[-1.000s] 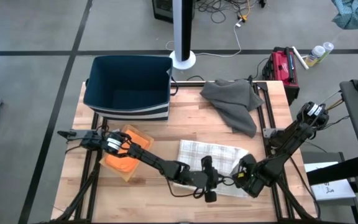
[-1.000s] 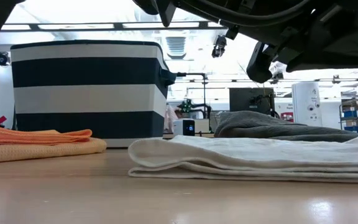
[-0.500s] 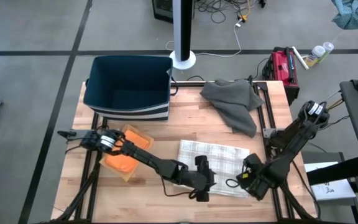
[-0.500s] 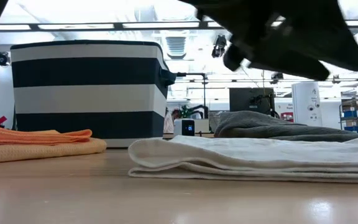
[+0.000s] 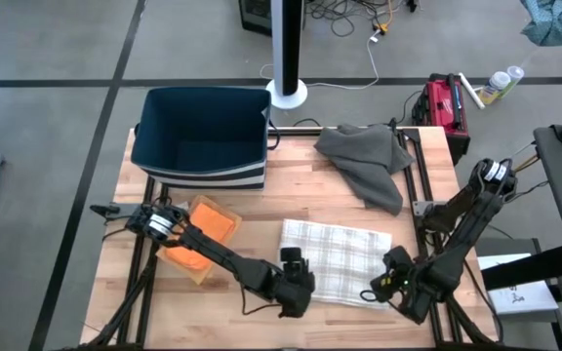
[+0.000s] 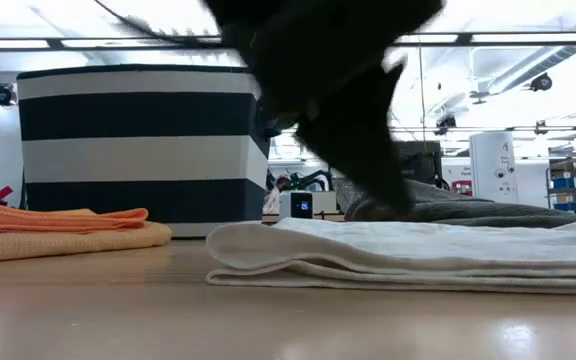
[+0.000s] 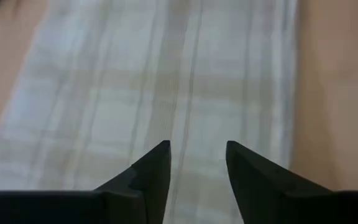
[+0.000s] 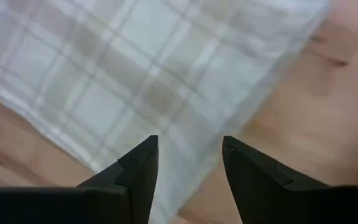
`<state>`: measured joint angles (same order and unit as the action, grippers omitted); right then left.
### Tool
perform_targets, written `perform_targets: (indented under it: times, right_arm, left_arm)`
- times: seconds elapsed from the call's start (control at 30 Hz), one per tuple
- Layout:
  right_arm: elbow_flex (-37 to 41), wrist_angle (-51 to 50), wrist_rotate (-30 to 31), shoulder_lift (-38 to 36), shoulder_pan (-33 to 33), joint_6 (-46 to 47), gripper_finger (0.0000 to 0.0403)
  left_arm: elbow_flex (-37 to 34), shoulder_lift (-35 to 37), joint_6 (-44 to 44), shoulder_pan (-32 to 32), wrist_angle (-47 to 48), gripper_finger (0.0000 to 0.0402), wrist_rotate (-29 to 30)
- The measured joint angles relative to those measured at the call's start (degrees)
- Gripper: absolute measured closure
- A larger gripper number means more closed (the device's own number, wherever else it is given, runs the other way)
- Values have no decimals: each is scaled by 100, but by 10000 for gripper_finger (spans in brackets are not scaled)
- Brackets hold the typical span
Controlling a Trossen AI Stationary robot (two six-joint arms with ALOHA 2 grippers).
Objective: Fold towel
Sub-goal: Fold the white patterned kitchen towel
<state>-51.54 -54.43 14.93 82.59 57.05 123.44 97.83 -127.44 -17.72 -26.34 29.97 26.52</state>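
From the high view, your checked towel [image 5: 338, 257] lies flat on the counter [image 5: 291, 195], toward the near edge and right of centre, a folded rectangle with its long axis running across the counter from left to right and tilted a little, its right end pointing slightly nearer you. The left end effector [image 5: 292, 285] sits at its near-left corner and the right end effector [image 5: 390, 284] at its near-right corner, both low over the cloth. Aside from it you have a grey cloth [image 5: 367, 161] at the far right, an orange towel [image 5: 199, 242] at the left, and the striped basket [image 5: 203, 136] behind it, all well apart from your work. Down at the low view, the towel [image 6: 408, 255] shows as a soft stack of layers with rounded folded edges, so expect it to be light, limp and ready to sag or slide apart; take it by the corners, pinching all the layers at once. A dark blurred arm crosses that picture and hides nothing of the fold. On the left wrist view, the fingers [image 7: 148, 171] stand apart with nothing between them, the towel [image 7: 166, 81] stretching away lengthwise beneath. On the right wrist view, the fingers [image 8: 138, 168] likewise stand apart and empty, hovering over the towel's [image 8: 135, 68] edge where cloth meets bare wood.
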Motion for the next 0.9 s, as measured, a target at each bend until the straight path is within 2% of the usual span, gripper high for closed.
perform_targets:
  times: [0.2,0.5,0.77,0.9]
  right_arm:
    - [224,817,362,2,6,-250,241]
    - [246,850,607,2,5,-300,249]
    - [225,848,617,2,5,-406,243]
    - [222,932,954,17,5,-443,250]
  left_arm:
    - [-811,283,-502,-1,-56,271,17]
    - [-2121,1112,-1044,-8,-669,275,305]
    - [-3095,1834,-1025,-42,-2180,270,298]
    - [-3388,1823,-718,-72,-3657,276,-16]
